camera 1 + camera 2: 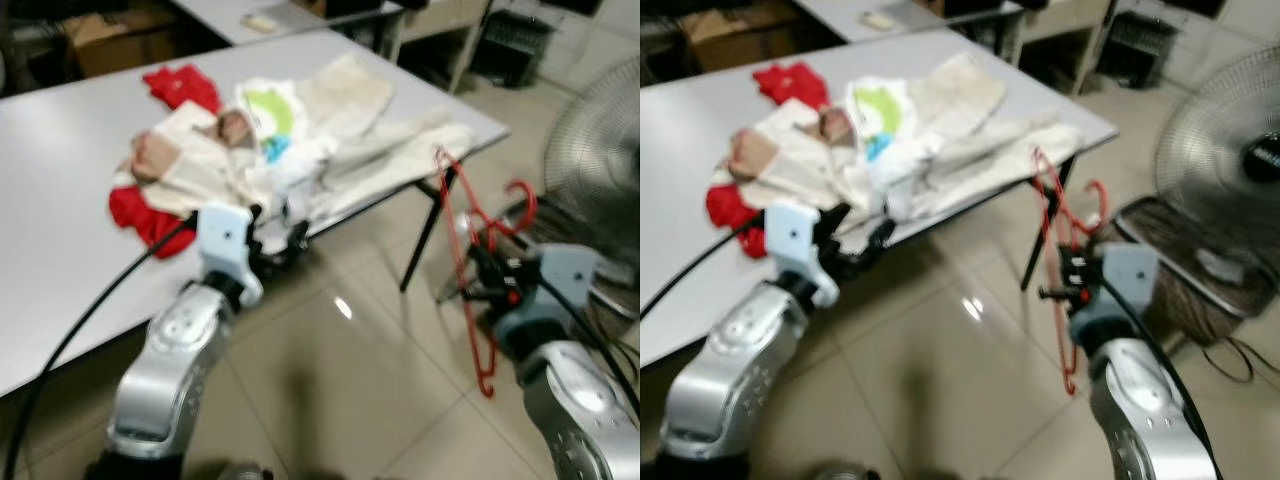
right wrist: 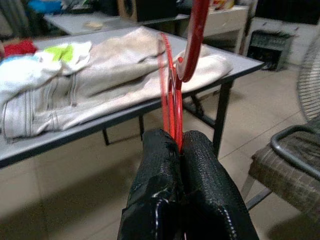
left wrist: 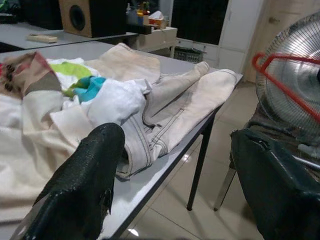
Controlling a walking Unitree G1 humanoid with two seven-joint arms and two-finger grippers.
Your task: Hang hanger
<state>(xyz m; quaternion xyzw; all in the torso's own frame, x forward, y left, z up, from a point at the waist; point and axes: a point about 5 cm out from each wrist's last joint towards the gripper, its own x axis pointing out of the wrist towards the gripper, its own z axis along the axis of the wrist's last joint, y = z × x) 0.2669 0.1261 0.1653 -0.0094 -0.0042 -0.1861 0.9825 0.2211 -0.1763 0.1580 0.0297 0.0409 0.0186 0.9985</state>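
A: Hanger [image 1: 470, 262] — you have the red one pinched in your right gripper [image 2: 179, 145], out past the table's [image 1: 60, 150] corner, above the tiled floor [image 1: 350, 370]. Its hook curls upward beside the gripper and the thin frame runs down below it.

B: How tight is that grip?

A: The right fingers [image 2: 155, 170] are pressed together with the red wire squeezed between the pads; on the wrist camera there is no gap at all.

B: And your left gripper [image 1: 275, 240]?

A: It sits at the table's near edge, just at the clothes [image 1: 300, 130], with its two black fingers [image 3: 85, 185] spread wide apart and nothing between them (the wrist camera looks through the gap at a pair of pale jeans [image 3: 170, 115] draped toward the table's corner).

B: What else is around you?

A: A red garment [image 1: 180, 85] at the far side of the heap, and a standing fan [image 1: 600, 150] to your right, near the hanger but apart from it
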